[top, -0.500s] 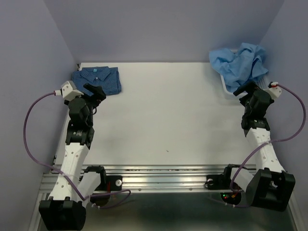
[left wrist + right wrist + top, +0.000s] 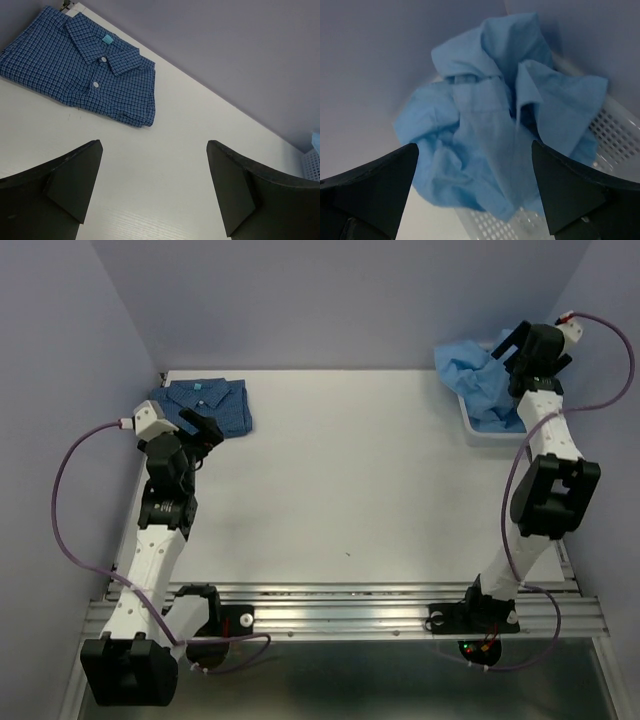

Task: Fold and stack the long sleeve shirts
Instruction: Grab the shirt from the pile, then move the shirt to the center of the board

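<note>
The dark blue check shirt [image 2: 202,404] lies folded at the table's far left corner; it also shows in the left wrist view [image 2: 82,65]. My left gripper [image 2: 203,426] is open and empty, just in front of it [image 2: 152,192]. The light sky-blue shirt [image 2: 482,380] is crumpled in the white mesh basket [image 2: 478,428] at the far right; it fills the right wrist view [image 2: 490,130]. My right gripper [image 2: 510,345] is open above that shirt [image 2: 475,192], apart from it and holding nothing.
The purple back and side walls close in the table. The basket's perforated wall [image 2: 615,130] stands under the sky-blue shirt. White tabletop [image 2: 350,480] lies between the two shirts.
My right arm has stretched up and back, carrying its gripper from in front of the basket to above the sky-blue shirt. The left arm has shifted only slightly.
</note>
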You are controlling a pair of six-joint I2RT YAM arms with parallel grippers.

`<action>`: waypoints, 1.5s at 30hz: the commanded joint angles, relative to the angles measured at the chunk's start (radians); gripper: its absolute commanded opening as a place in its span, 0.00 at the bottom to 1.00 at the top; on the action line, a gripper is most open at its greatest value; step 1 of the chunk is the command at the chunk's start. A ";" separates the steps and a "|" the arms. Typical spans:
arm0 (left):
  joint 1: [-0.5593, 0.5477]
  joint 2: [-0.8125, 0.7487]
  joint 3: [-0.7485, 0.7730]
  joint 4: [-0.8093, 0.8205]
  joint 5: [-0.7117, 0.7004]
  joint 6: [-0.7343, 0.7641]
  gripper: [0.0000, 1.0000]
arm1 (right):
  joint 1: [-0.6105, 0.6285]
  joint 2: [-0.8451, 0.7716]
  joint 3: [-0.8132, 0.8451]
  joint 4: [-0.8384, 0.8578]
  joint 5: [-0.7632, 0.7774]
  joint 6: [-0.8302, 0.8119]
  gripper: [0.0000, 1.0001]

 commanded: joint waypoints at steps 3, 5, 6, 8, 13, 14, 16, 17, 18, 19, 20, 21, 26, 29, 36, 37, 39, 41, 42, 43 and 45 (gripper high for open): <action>-0.001 -0.054 0.020 0.053 -0.031 0.051 0.99 | -0.004 0.338 0.399 -0.206 0.050 0.009 1.00; -0.001 -0.058 0.026 0.030 -0.065 0.057 0.99 | -0.004 0.439 0.468 -0.238 0.086 0.027 1.00; -0.001 -0.067 0.026 0.022 -0.074 0.057 0.99 | -0.013 0.466 0.514 -0.238 0.096 0.030 1.00; -0.002 -0.080 0.015 0.014 -0.111 0.056 0.99 | -0.013 0.550 0.562 -0.238 0.119 0.021 1.00; -0.002 -0.068 0.012 0.002 -0.195 0.054 0.99 | -0.013 0.699 0.743 -0.236 0.024 -0.073 0.60; -0.002 -0.057 0.018 -0.002 -0.195 0.057 0.99 | -0.013 0.705 0.760 -0.238 0.008 -0.076 0.39; -0.002 -0.051 0.034 -0.010 -0.195 0.059 0.99 | -0.013 0.659 0.763 -0.233 -0.039 -0.058 0.01; -0.002 -0.046 0.037 -0.012 -0.195 0.060 0.99 | -0.013 0.627 0.744 -0.206 -0.068 -0.056 0.01; -0.002 -0.041 0.035 -0.010 -0.197 0.059 0.99 | -0.013 0.590 0.727 -0.187 -0.097 -0.053 0.01; -0.002 -0.040 0.035 -0.009 -0.206 0.057 0.99 | -0.013 0.505 0.710 -0.161 -0.149 -0.050 0.01; -0.002 -0.032 0.035 -0.009 -0.208 0.057 0.99 | -0.013 0.462 0.672 -0.135 -0.172 -0.056 0.01; -0.002 -0.028 0.038 -0.009 -0.208 0.059 0.99 | 0.013 0.420 0.664 -0.091 -0.188 -0.068 0.01; -0.002 -0.008 0.038 -0.003 -0.188 0.049 0.99 | 0.134 0.280 0.792 -0.087 -0.291 -0.298 0.01; -0.002 -0.002 0.032 0.007 -0.160 0.043 0.99 | 0.218 0.193 0.793 -0.039 -0.500 -0.347 0.01; -0.001 -0.008 0.037 0.016 -0.108 0.031 0.99 | 0.418 0.065 0.794 0.187 -0.817 -0.275 0.01; -0.002 -0.011 0.035 0.017 -0.105 0.029 0.99 | 0.432 0.067 0.809 0.227 -0.908 -0.214 0.01; -0.002 -0.018 0.032 0.017 -0.105 0.022 0.99 | 0.461 0.068 0.822 0.361 -0.973 -0.116 0.01; -0.001 -0.026 0.029 0.017 -0.105 0.017 0.99 | 0.471 0.072 0.828 0.420 -1.001 -0.021 0.01; -0.001 -0.038 0.025 0.017 -0.105 0.016 0.99 | 0.472 0.070 0.825 0.440 -1.000 -0.001 0.01; -0.002 -0.044 0.020 0.017 -0.111 0.016 0.99 | 0.472 0.070 0.820 0.463 -0.992 0.019 0.01; -0.001 -0.063 0.012 0.014 -0.123 0.008 0.99 | 0.472 0.064 0.773 0.443 -0.972 -0.002 0.01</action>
